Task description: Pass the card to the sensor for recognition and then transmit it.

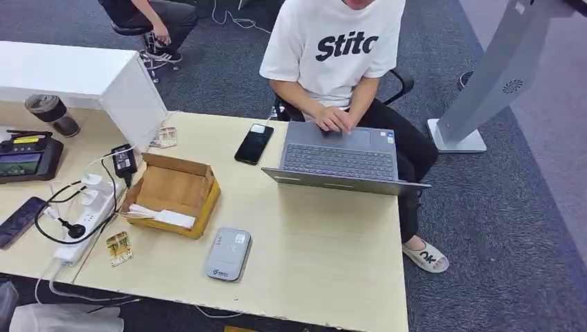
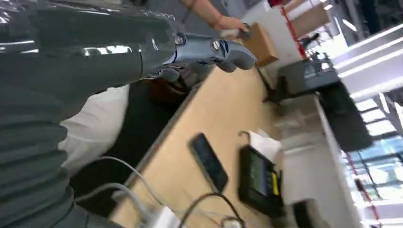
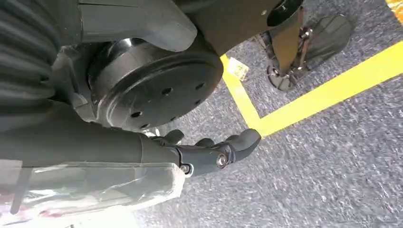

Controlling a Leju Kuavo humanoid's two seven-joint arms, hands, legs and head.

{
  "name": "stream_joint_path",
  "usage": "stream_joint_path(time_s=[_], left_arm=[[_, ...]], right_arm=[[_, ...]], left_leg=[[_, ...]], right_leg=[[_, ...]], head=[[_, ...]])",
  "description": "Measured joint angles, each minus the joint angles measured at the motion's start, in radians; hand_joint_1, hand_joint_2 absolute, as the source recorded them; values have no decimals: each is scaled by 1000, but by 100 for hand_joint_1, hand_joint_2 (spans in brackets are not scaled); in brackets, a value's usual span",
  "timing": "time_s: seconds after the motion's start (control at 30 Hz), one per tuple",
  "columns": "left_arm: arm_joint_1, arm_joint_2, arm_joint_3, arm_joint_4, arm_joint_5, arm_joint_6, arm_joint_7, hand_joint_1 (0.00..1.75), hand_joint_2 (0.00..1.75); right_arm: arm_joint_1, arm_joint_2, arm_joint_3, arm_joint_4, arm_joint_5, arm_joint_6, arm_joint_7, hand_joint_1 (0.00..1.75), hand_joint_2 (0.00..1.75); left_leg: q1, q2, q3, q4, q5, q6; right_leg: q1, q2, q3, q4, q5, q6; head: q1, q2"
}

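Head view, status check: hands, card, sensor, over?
Left hand empty beside the desk edge, right hand empty over the floor. Grey sensor on desk, untouched. Card not identified. Nothing blocking sensor.

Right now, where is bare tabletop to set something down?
Bare: the near right corner of the table, between the sensor and laptop. Crowded: left of the box, with power strip and cables.

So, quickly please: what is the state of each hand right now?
Left hand: holds nothing, fingers loosely curled; open or closed cannot be told.
Right hand: holds nothing, hanging above the floor, fingers slightly curled.
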State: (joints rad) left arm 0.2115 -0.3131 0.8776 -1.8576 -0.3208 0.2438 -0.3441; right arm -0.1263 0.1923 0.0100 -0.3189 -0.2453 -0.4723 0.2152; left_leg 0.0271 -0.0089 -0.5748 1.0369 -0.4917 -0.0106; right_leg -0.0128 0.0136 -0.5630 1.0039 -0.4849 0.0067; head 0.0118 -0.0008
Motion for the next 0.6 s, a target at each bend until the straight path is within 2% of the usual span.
stream_joint_path(time_s=[0.1,0.2,0.3,0.33,0.5,0.6], left_arm=[[-23,-9,67,64,-8,-6,-6,0,175],[-30,-13,102,89,-13,-9,-6,0,175],[-38,-16,122,115,13,-25,55,0,175],[-40,-16,128,126,15,-24,49,0,175],[-41,-16,123,124,7,-22,-47,0,175],[-37,-15,57,40,-16,-11,-96,0,175]], right_arm=[[-1,0,-11,0,0,0,1,0,175],[-2,0,-15,0,0,0,2,0,175],[-2,0,-19,0,6,0,-6,0,175],[-2,0,-20,0,15,0,-12,0,175],[-1,4,-35,5,30,0,-22,0,175],[-3,7,-47,11,39,0,-15,0,175]], left_leg=[[0,0,0,0,0,0],[0,0,0,0,0,0],[-1,-1,0,0,0,0],[-1,0,0,0,0,0],[0,0,0,0,0,0],[0,-2,0,0,1,0]], right_leg=[[0,0,0,0,0,0],[0,0,0,0,0,0],[0,0,0,0,0,0],[0,0,0,0,0,0],[0,0,-1,0,0,0],[0,-2,0,0,0,0]], head=[[0,0],[0,0],[0,0],[0,0],[0,0],[0,0]])
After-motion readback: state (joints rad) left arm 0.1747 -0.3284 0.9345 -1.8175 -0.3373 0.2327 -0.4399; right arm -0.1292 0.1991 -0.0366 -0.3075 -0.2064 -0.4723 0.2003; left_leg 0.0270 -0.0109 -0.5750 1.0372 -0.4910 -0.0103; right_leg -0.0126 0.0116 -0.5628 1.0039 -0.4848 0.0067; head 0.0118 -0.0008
